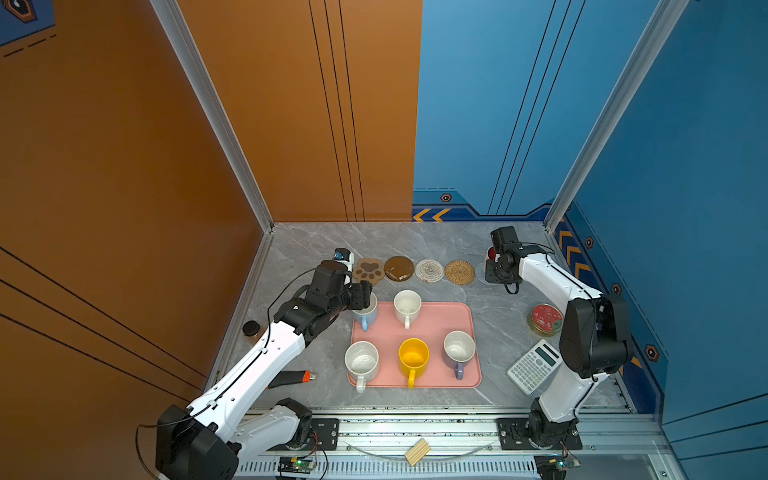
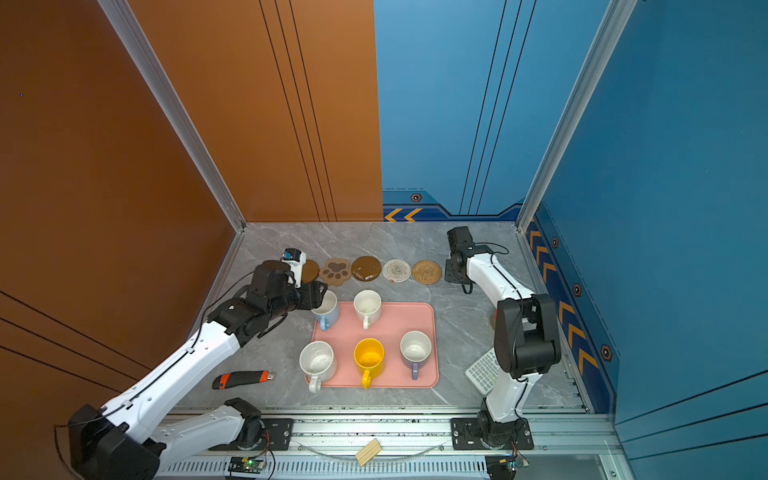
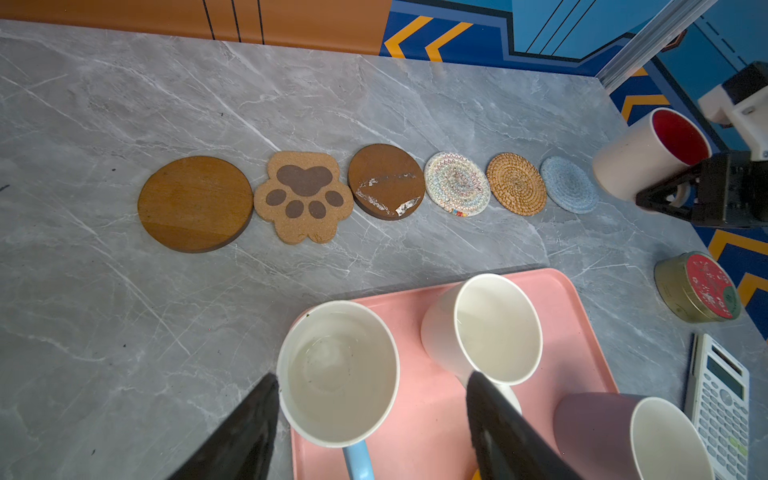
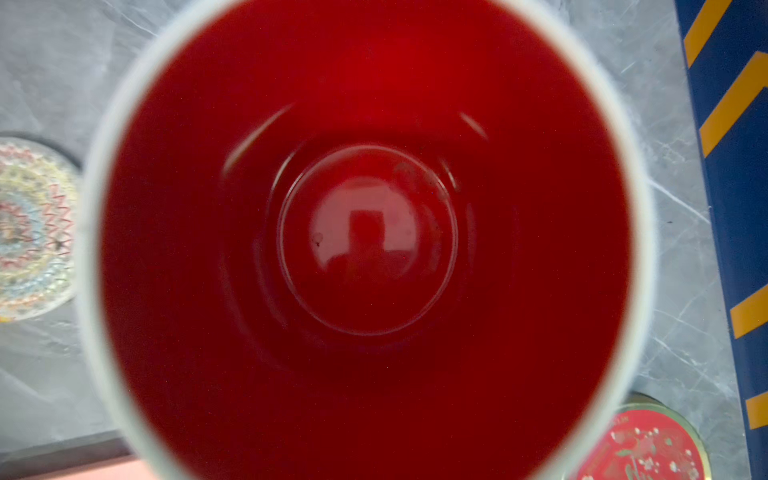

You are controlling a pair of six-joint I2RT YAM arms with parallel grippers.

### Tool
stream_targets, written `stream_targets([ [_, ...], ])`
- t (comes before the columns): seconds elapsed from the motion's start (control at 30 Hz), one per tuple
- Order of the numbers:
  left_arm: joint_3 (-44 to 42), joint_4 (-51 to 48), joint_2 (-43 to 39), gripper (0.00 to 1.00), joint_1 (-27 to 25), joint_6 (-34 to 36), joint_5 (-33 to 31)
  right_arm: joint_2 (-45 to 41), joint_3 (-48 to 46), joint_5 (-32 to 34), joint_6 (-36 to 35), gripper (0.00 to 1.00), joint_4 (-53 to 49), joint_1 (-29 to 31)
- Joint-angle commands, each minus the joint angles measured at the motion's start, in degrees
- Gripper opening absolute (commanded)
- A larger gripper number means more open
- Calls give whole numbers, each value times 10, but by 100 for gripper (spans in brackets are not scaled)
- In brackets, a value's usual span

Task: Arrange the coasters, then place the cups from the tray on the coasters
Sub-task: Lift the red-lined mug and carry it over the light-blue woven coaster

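Where the left arm reaches over the pink tray (image 1: 440, 324), left pincer (image 3: 372, 376) stands released, jaws above the light blue mug (image 1: 371, 316) on the tray's far left corner. Also on tray: speckled mug (image 1: 361, 361), plain white mug (image 1: 407, 305), yellow mug (image 1: 413, 357), lavender mug (image 1: 459, 349). Beyond, on the surface (image 1: 316, 245), six coasters (image 3: 386, 180) in a row, wooden disc (image 3: 195, 203) leftmost, blue-grey mat (image 3: 569, 185) rightmost. Right pincer (image 3: 665, 195) clenched on the handle of the red-lined mug (image 3: 631, 158), just beside that mat.
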Motion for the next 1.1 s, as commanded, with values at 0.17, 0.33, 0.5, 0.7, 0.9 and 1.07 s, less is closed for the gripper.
stream_targets([
  [0.17,37,-15,27,72,9,7,-7,37,43,12,-5,0,57,-12],
  [0.33,48,-14,41,72,9,7,-3,53,45,9,-6,0,71,-14],
  [0.5,48,-14,43,72,8,6,-2,66,48,3,-7,0,80,-16],
  [0.7,48,-14,42,72,8,5,-4,74,47,-10,-5,0,89,-18],
  [0.9,48,-15,41,72,7,3,-4,81,41,-11,-1,0,93,-18],
  [1.07,48,-16,40,72,7,3,-4,87,34,-9,1,0,97,-21],
])
